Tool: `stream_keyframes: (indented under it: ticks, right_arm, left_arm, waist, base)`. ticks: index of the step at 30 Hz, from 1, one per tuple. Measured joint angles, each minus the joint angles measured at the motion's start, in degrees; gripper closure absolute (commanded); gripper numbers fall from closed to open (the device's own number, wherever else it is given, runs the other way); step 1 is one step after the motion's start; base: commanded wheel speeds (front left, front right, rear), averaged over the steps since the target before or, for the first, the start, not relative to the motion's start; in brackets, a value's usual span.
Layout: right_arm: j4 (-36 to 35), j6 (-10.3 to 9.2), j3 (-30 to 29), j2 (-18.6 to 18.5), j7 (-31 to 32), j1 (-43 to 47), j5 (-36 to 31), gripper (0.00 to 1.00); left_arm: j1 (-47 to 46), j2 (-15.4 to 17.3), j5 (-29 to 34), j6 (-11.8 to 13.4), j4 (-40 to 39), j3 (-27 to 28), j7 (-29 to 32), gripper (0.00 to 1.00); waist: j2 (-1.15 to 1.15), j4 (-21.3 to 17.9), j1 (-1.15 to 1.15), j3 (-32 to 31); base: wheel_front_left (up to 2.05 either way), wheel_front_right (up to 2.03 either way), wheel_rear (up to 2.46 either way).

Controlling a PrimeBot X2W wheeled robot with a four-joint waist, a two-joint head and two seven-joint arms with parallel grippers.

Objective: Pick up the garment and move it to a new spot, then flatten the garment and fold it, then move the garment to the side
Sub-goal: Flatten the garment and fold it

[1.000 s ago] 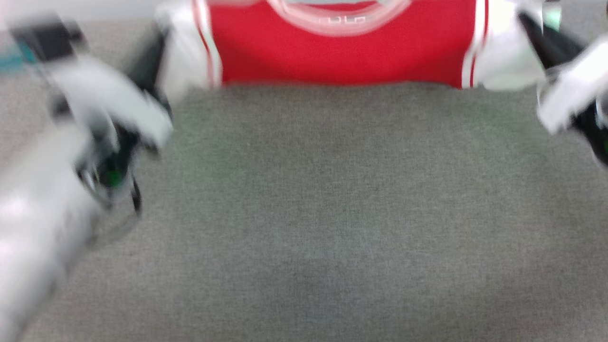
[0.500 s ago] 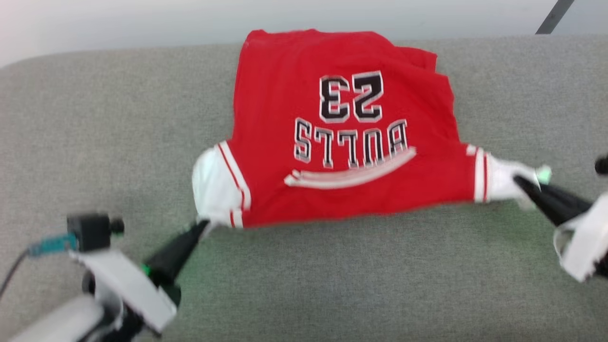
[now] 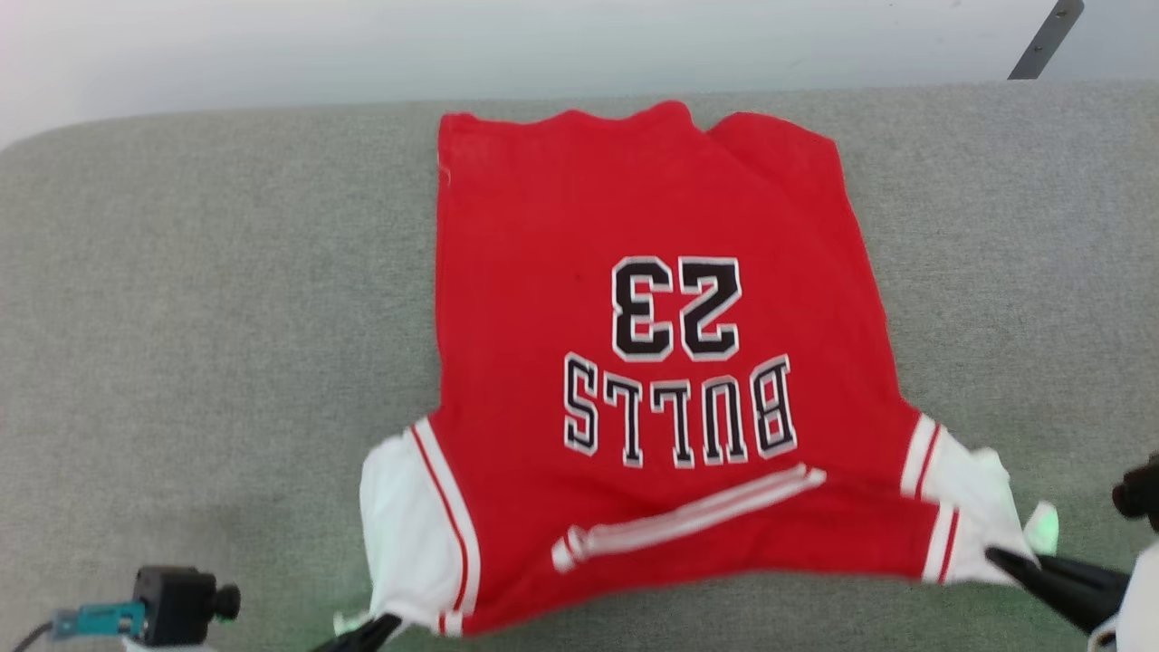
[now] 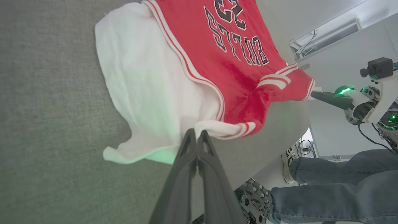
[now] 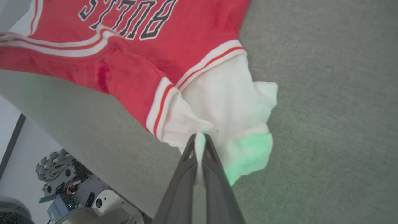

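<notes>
The garment (image 3: 543, 272) looks soft, light and limp. Low in the frame, the left gripper (image 4: 195, 134) and the right gripper (image 5: 200, 137) each pinch a white sleeve, which seem sensible holds for spreading it.

**Red, white and black on grey**

We see the garment (image 3: 634, 226) in bright red with white sleeves, red-and-white striped trim, and black, white-outlined "BULLS" and "23". The worktop (image 3: 199, 317) is a flecked grey weave. The left gripper (image 4: 196, 137) and right gripper (image 5: 199, 140) have dark grey jaws, and a green glow tints each white sleeve beside them.
</notes>
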Motion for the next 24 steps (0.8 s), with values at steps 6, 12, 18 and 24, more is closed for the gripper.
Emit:
stream_keyframes:
  ticks: [6, 12, 18, 24]
  right_arm:
    - [-5.1, 0.0, -6.6, 2.5, 5.7, 6.8, -1.9, 1.0]
    - [-6.5, 0.0, -8.1, 5.9, 10.8, 8.3, -5.5, 1.0]
    - [-2.3, 0.0, -4.9, 7.6, 13.1, 5.4, -8.3, 1.0]
    - [3.1, 0.01, 0.2, 8.3, 10.5, 1.3, -11.2, 1.0]
  left_arm:
    - [1.3, 1.8, -0.4, 1.9, -2.7, -1.1, 1.8, 1.0]
    - [-1.0, -2.0, 2.2, 3.6, 1.0, -2.8, 6.0, 1.0]
    - [-4.4, -8.2, 4.6, 3.6, 9.6, -4.1, 8.4, 1.0]
    - [-6.5, -12.2, 5.6, 1.9, 15.3, -4.5, 9.0, 1.0]
  waist:
    - [0.0, 0.4, 0.0, 0.1]
    - [0.0, 0.9, 0.0, 0.9]
    - [0.0, 1.4, 0.0, 2.8]
    - [0.0, 2.1, 0.0, 4.4]
  base:
    - [0.0, 0.0, 0.0]
    - [0.0, 0.0, 0.0]
    - [0.0, 0.0, 0.0]
    - [0.0, 0.0, 0.0]
